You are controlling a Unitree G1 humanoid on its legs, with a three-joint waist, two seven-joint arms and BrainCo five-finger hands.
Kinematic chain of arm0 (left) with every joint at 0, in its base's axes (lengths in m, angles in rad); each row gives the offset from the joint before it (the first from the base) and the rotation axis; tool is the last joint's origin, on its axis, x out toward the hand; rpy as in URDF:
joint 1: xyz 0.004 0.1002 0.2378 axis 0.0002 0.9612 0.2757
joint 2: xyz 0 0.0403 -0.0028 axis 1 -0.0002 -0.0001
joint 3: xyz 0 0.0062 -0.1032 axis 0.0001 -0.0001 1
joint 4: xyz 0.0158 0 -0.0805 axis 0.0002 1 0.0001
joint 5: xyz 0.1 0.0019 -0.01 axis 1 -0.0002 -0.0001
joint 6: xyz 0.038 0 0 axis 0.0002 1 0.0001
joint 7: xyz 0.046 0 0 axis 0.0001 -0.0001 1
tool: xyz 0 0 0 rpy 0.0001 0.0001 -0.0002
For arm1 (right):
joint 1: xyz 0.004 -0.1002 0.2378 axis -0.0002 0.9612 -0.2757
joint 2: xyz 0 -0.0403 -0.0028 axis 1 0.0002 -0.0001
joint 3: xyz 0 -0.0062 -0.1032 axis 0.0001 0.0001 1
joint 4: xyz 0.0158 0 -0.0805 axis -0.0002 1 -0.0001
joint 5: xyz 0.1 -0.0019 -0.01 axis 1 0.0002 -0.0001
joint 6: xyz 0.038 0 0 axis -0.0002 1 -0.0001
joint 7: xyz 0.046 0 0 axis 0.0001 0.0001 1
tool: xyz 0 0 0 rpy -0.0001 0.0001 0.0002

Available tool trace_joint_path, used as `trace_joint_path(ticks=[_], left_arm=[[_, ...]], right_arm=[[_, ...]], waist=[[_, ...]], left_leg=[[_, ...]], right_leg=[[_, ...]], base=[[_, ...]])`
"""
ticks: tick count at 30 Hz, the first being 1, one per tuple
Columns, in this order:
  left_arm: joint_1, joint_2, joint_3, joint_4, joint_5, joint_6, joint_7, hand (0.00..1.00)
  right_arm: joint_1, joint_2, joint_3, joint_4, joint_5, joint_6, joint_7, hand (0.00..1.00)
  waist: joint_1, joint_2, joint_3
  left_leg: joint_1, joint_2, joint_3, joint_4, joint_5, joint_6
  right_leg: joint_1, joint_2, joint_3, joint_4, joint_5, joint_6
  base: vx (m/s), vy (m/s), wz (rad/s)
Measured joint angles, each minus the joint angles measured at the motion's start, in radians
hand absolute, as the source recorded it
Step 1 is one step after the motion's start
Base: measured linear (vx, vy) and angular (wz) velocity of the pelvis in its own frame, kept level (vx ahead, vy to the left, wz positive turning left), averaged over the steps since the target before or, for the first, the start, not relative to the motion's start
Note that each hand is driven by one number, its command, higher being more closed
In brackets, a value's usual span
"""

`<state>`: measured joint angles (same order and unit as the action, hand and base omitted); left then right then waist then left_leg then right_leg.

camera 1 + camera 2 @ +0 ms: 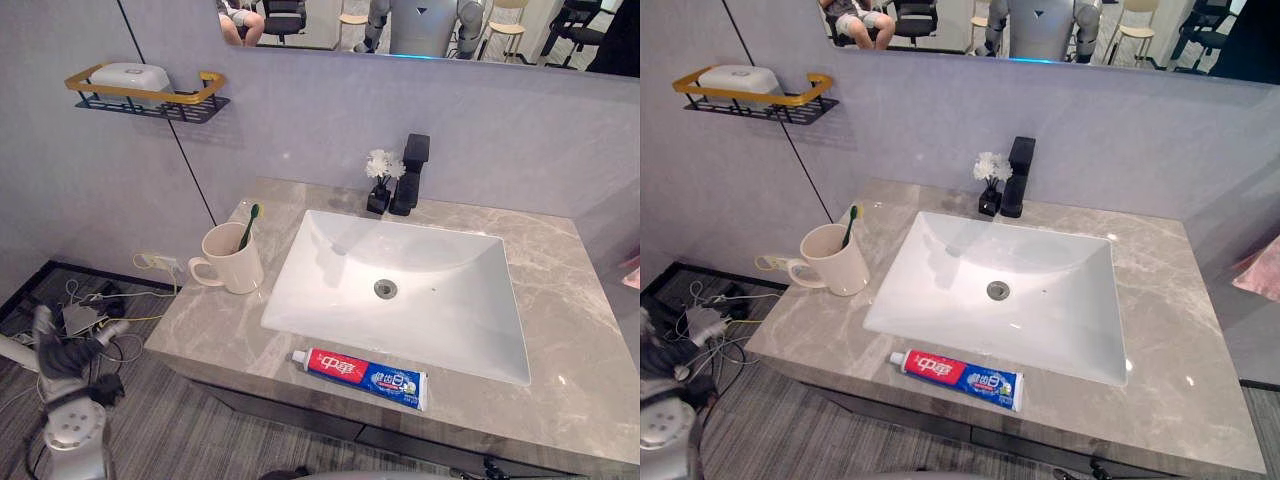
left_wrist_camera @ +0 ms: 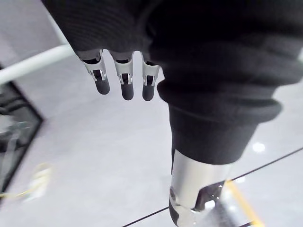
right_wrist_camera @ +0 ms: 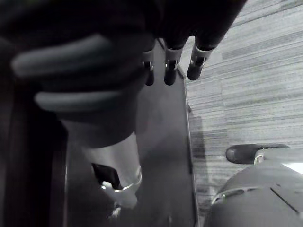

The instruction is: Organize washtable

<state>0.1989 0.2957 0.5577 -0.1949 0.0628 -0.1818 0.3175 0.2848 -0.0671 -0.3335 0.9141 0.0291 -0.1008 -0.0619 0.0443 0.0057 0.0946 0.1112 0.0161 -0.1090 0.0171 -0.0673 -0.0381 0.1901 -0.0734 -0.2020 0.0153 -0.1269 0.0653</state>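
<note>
Holds nothing in straight-fingered left hand [image 2: 126, 79] or right hand [image 3: 171, 66]. Faces red-and-blue toothpaste tube [image 1: 360, 377] at white rectangular basin's [image 1: 430, 255] six o'clock.

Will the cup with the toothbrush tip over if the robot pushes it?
Probably not: the mug looks wide and stands flat. It would likely slide on the smooth counter. The leaning toothbrush might shift.

The left hand [image 1: 62, 352] is raised low at the robot's left side, its fingers [image 2: 122, 82] straight and loose. The right hand [image 3: 168, 70] points downward, fingers relaxed, thumb apart, holding nothing.
</note>
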Motion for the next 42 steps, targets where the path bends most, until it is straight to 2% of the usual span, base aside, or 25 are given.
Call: trace_joint_path(ticks=[1,4,5,8,9,11,12,14,21,24,25,30,36,42], left_arm=[[-0.001,-0.032,-0.013,-0.103,0.031,-0.001,0.023,0.00],[-0.001,-0.048,-0.105,-0.269,0.092,-0.007,0.039,0.00],[0.000,-0.048,-0.176,-0.356,0.152,-0.025,0.034,0.00],[0.000,-0.044,-0.321,-0.478,0.243,-0.051,0.028,0.00],[0.000,-0.043,-0.386,-0.513,0.276,-0.068,0.012,0.00],[-0.004,-0.030,-0.493,-0.543,0.313,-0.085,-0.012,0.00],[-0.005,-0.015,-0.561,-0.544,0.332,-0.098,-0.030,0.00],[-0.005,-0.003,-0.618,-0.543,0.349,-0.109,-0.068,0.00],[-0.041,0.012,-0.756,-0.491,0.372,-0.112,-0.152,0.00],[-0.067,0.046,-0.831,-0.429,0.385,-0.112,-0.198,0.00],[-0.067,0.048,-0.862,-0.395,0.392,-0.112,-0.228,0.00],[-0.071,0.055,-0.917,-0.304,0.425,-0.108,-0.273,0.00],[-0.070,0.070,-0.922,-0.170,0.467,-0.085,-0.293,0.00],[-0.063,0.070,-0.923,-0.123,0.537,-0.079,-0.292,0.00]], right_arm=[[0.002,0.001,-0.003,0.000,0.000,0.000,0.001,0.00],[0.006,0.008,-0.006,0.001,0.001,0.000,0.001,0.00],[0.006,0.008,-0.007,0.003,0.002,-0.001,0.002,0.00],[0.005,0.008,-0.002,0.005,0.003,-0.003,0.006,0.00],[-0.001,0.008,0.001,0.009,0.003,-0.005,0.013,0.00],[-0.009,0.004,0.021,0.020,0.003,-0.007,0.019,0.00],[-0.017,-0.002,0.043,0.044,0.003,-0.011,0.023,0.00],[-0.022,-0.004,0.080,0.056,0.002,-0.012,0.030,0.00],[-0.052,-0.043,0.146,0.093,0.001,-0.011,0.044,0.00],[-0.056,-0.043,0.148,0.093,0.001,-0.011,0.045,0.00],[-0.062,-0.043,0.154,0.093,0.001,-0.011,0.045,0.00],[-0.064,-0.046,0.168,0.093,0.001,-0.011,0.046,0.00],[-0.065,-0.047,0.175,0.092,0.001,-0.011,0.046,0.00],[-0.064,-0.047,0.175,0.090,0.001,-0.011,0.046,0.00]], waist=[[-0.001,-0.009,-0.008],[-0.001,-0.006,-0.012],[-0.002,-0.001,-0.019],[-0.016,0.007,-0.028],[-0.028,0.009,-0.028],[-0.033,0.013,-0.030],[-0.034,0.013,-0.030],[-0.034,0.015,-0.031],[-0.033,0.021,-0.032],[-0.041,0.018,-0.031],[-0.052,0.016,-0.030],[-0.059,0.008,-0.024],[-0.060,0.004,-0.020],[-0.062,0.004,0.001]], left_leg=[[0.000,-0.001,-0.008,0.007,0.001,0.000],[-0.010,-0.006,-0.020,0.018,0.000,0.000],[-0.010,-0.006,-0.022,0.019,0.000,0.000],[-0.008,-0.007,-0.024,0.022,0.000,0.000],[-0.007,-0.007,-0.026,0.025,0.000,0.000],[-0.003,-0.005,-0.023,0.028,-0.001,0.000],[0.002,-0.003,-0.022,0.028,-0.001,0.000],[0.006,-0.001,-0.020,0.028,0.000,-0.001],[0.006,0.001,-0.005,0.030,0.001,-0.001],[0.007,0.001,-0.002,0.030,0.001,-0.001],[0.007,0.001,0.001,0.029,0.001,-0.001],[0.008,0.002,0.002,0.023,0.001,-0.001],[0.010,0.001,0.003,0.015,0.001,-0.001],[0.029,0.001,0.008,-0.002,0.002,-0.002]], right_leg=[[0.000,0.000,-0.006,0.001,0.001,0.000],[0.000,-0.001,-0.015,0.001,0.001,0.000],[0.000,-0.001,-0.014,0.001,0.001,0.000],[0.003,-0.002,-0.012,0.001,0.002,-0.001],[0.005,-0.001,-0.013,0.001,0.003,-0.002],[0.008,0.002,-0.008,0.000,0.006,-0.005],[0.013,0.004,-0.005,-0.001,0.006,-0.005],[0.016,0.007,-0.002,-0.002,0.006,-0.005],[0.020,0.010,0.013,-0.021,0.026,-0.007],[0.019,0.009,0.015,-0.021,0.026,-0.007],[0.018,0.009,0.016,-0.021,0.026,-0.007],[0.016,0.009,0.020,-0.026,0.027,-0.006],[0.023,0.009,0.020,-0.044,0.033,-0.004],[0.036,0.008,0.023,-0.052,0.034,-0.003]], base=[[0.02,-0.015,0.11],[0.00,-0.004,0.11],[0.00,0.004,0.03],[0.00,0.000,0.00],[0.00,0.000,0.00],[-0.02,-0.001,-0.03],[-0.04,-0.003,-0.07],[-0.05,-0.007,-0.04],[-0.02,0.010,-0.06],[0.00,0.005,-0.01],[0.00,0.000,0.00],[0.01,0.003,-0.02],[0.00,0.000,0.00],[0.00,0.000,-0.01]])
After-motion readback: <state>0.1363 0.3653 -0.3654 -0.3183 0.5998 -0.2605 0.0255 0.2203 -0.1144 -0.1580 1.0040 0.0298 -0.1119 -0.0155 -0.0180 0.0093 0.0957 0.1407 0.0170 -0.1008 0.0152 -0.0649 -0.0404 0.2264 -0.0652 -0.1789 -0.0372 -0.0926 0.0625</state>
